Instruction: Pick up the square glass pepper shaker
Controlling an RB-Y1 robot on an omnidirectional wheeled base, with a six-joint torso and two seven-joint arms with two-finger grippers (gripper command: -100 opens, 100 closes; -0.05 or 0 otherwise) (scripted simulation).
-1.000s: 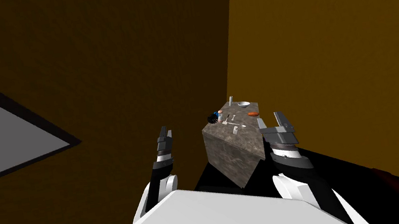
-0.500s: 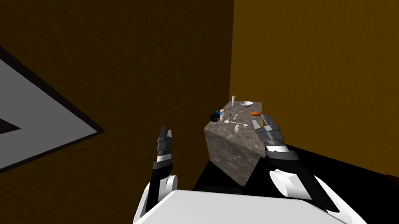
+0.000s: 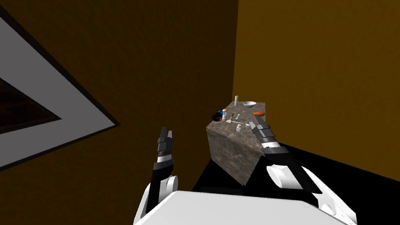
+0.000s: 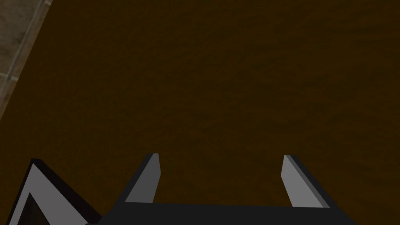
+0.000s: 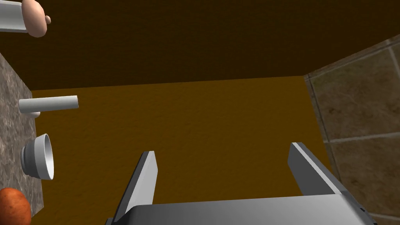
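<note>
A mottled grey stone counter block (image 3: 235, 150) stands in the corner of two brown walls. Several small white pieces lie on its top; one small white piece (image 3: 238, 128) near the front may be the shaker, but I cannot tell its shape. My right gripper (image 3: 255, 121) hovers at the block's right edge, close to that piece. Its fingers stand open and empty in the right wrist view (image 5: 222, 166), pointing past the counter top (image 5: 11, 117) toward the wall. My left gripper (image 3: 165, 134) is raised left of the block, also open and empty (image 4: 220, 177).
On the counter are a white bowl (image 3: 250, 103) (image 5: 39, 161), a thin upright cylinder (image 3: 236, 98) (image 5: 49, 104), an orange-red lump (image 3: 258, 113) (image 5: 13, 207), a bottle with a pink cap (image 5: 35, 16) and a black bristly thing (image 3: 217, 115). A grey panel with a dark frame (image 3: 42, 108) lies at left.
My right hand has rolled edge-on and moved forward and inward to the counter's right edge. The whole head picture has shifted, so my head or base has turned. The left arm has not moved.
</note>
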